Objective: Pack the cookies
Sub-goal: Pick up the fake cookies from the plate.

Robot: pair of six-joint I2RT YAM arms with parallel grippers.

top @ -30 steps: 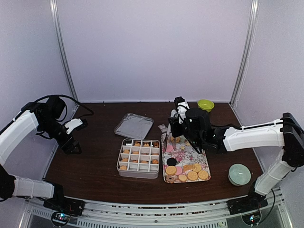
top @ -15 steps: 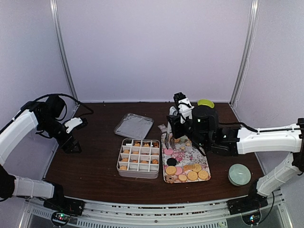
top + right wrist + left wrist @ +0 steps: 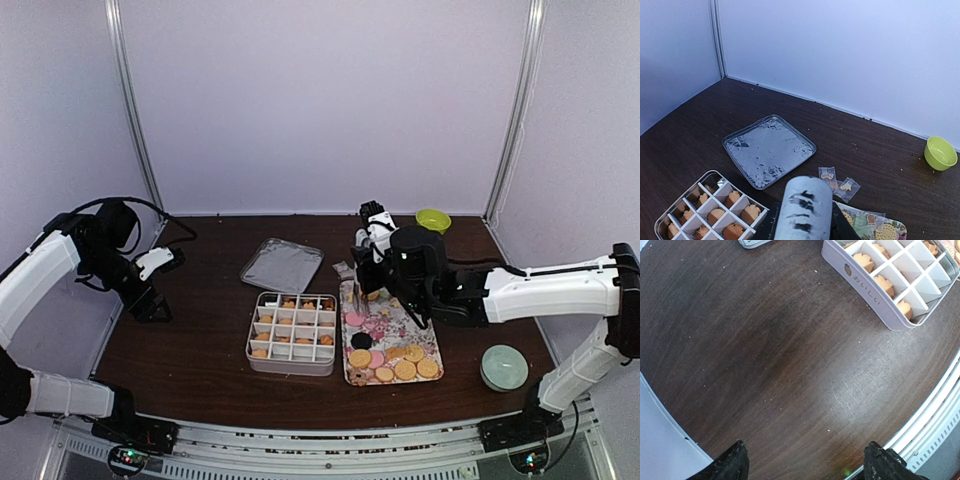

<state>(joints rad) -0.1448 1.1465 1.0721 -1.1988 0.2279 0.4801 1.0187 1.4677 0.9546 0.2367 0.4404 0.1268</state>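
I see cookies (image 3: pixel 404 368) at the near end of the floral tray (image 3: pixel 398 325), more in the divided box (image 3: pixel 290 364) beside it; right gripper (image 3: pixel 366 262) hangs over the tray's far end, grip unreadable; left gripper (image 3: pixel 807 465) spread wide, well apart.

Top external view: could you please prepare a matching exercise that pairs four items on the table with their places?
Things:
1. lime bowl
2. pale green bowl
3. silver lid
4. divided box

Places:
A. near right corner, by the right arm's base
B. just beyond the divided box, towards the back wall
C. directly left of the floral tray
D. far right, close to the back wall

Pairs: 1-D, 2-A, 3-B, 4-C
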